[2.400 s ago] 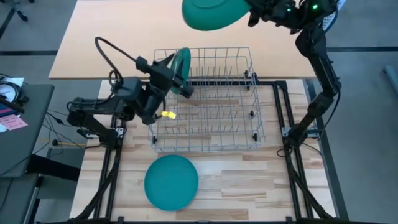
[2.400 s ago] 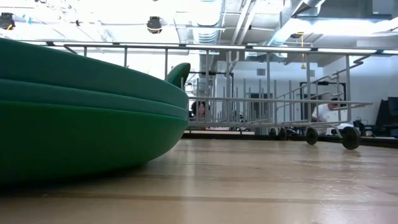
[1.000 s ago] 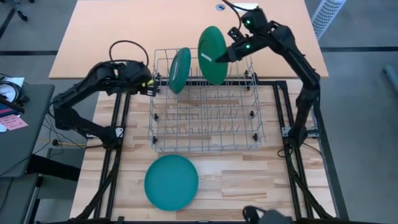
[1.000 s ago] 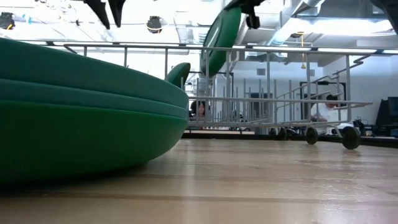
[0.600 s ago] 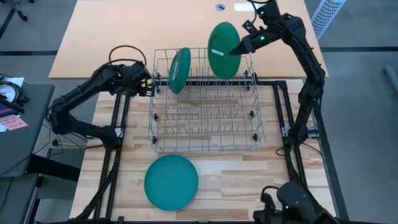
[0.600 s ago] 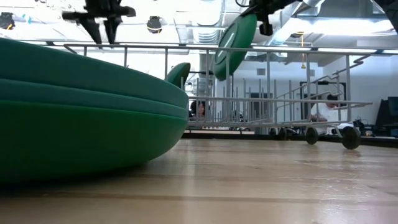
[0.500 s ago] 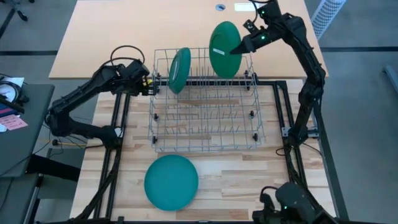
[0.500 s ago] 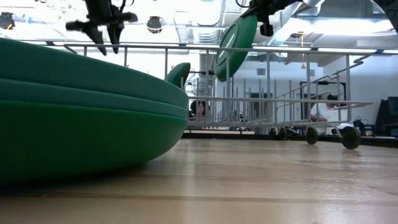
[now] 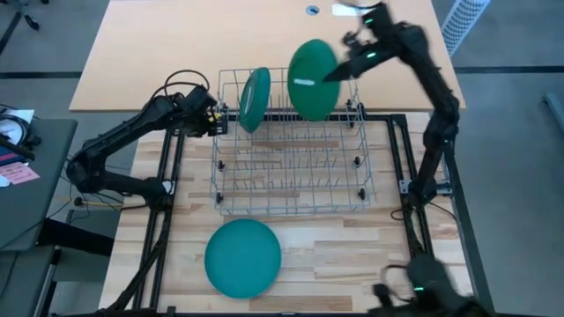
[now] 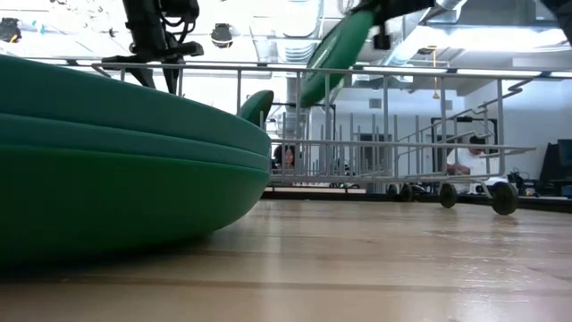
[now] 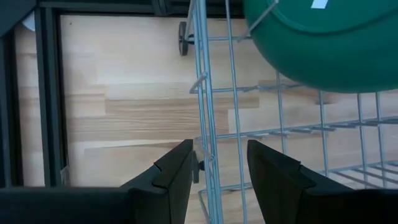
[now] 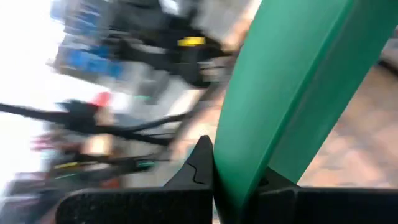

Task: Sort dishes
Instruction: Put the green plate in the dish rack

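A wire rack [image 9: 291,150] stands mid-table. One dark green plate [image 9: 255,99] stands on edge in the rack's far left slots, and it also shows in the left wrist view [image 11: 323,43]. My right gripper [image 9: 342,69] is shut on a second green plate [image 9: 312,79] above the rack's far right part. A teal plate [image 9: 243,257] lies flat near the table's near edge and fills the low view's left [image 10: 116,161]. My left gripper [image 11: 217,168] is open at the rack's far left corner [image 9: 214,119], with its fingers on either side of the rack's left wall wire [image 11: 208,124]. My right gripper pinches the green plate's rim [image 12: 239,155] between its two fingers, one finger on each face. The fingers come slanting from the table's far right side. The plate is lifted clear above the rack [image 10: 332,49] and tilted on edge.
The rack's near rows of tines [image 9: 291,180] hold nothing. A tan table top [image 9: 194,44] lies beyond the rack. Black frame rails [image 9: 401,158] run along both sides of the wooden table. The room behind shows in the low view.
My right gripper has carried the green plate a little toward the table's left edge and down over the rack's far side, and the plate has tipped further over. My left gripper has come down and to the left, up to the rack's left wall.
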Robot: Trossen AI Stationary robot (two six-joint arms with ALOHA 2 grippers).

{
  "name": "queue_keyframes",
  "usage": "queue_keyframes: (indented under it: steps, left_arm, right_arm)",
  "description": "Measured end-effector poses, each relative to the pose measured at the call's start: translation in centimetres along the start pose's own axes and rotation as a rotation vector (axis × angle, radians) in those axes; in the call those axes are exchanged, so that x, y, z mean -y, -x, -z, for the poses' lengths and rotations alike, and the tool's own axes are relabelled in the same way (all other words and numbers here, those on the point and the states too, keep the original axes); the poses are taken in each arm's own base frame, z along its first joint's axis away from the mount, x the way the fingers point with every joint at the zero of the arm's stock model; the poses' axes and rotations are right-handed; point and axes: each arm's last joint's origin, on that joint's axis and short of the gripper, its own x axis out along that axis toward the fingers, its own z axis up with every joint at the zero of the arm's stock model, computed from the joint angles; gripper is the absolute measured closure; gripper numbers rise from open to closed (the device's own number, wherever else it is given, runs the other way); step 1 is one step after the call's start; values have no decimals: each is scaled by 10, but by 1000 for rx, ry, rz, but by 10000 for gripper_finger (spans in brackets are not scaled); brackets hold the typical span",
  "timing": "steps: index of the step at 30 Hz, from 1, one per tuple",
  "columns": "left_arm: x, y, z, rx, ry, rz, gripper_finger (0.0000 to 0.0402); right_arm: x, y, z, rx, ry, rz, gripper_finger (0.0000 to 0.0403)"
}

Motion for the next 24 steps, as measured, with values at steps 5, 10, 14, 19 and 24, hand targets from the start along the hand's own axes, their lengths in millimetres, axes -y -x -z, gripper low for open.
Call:
queue_keyframes:
  steps: [5, 10, 14, 19, 24]
  left_arm:
    - [0, 0, 0, -4, -18, 0, 255]
    - [1, 0, 0, -18, -16, 19, 255]
    - [3, 0, -1, -5, -13, 46, 255]
    - [5, 0, -2, 5, -8, 65, 255]
    - [6, 0, -4, 18, 13, 88, 255]
  right_arm:
    - [-29, 50, 31, 63, 26, 63, 388]
    - [-47, 68, 67, 103, 32, 86, 388]
    - [-59, 73, 105, 140, 29, 49, 388]
    - [-56, 54, 123, 210, 7, -10, 388]
    - [-45, 32, 116, 369, -1, -101, 388]
